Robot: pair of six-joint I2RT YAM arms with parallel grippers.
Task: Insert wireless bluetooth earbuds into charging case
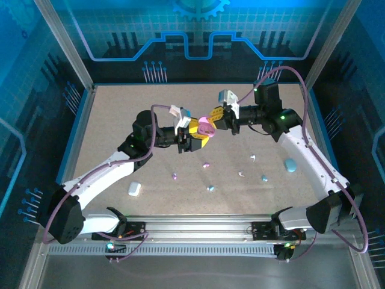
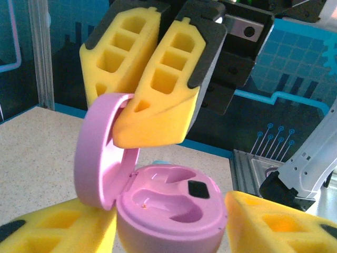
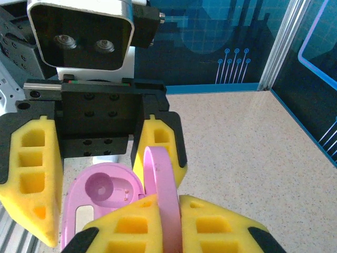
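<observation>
A pink charging case [image 1: 206, 127] is held above the table's middle with its lid [image 2: 99, 154] swung open. My left gripper [image 1: 194, 139] [image 2: 171, 229] is around the case's base [image 2: 171, 211], whose two wells are empty. The lid's edge [image 3: 162, 184] is pinched by my right gripper [image 1: 215, 117] [image 3: 168, 226], which is shut on it. My right fingers [image 2: 158, 79] come onto the lid from the side. Loose earbuds lie on the table: purple ones [image 1: 206, 164] [image 1: 175, 176], light blue ones [image 1: 210, 188] [image 1: 264, 178] and white ones [image 1: 253, 158] [image 1: 242, 174].
A white case [image 1: 134, 189] lies at the front left of the table and a light blue case [image 1: 290, 164] at the right. Blue side walls and aluminium posts [image 1: 66, 45] ring the speckled table [image 1: 120, 108].
</observation>
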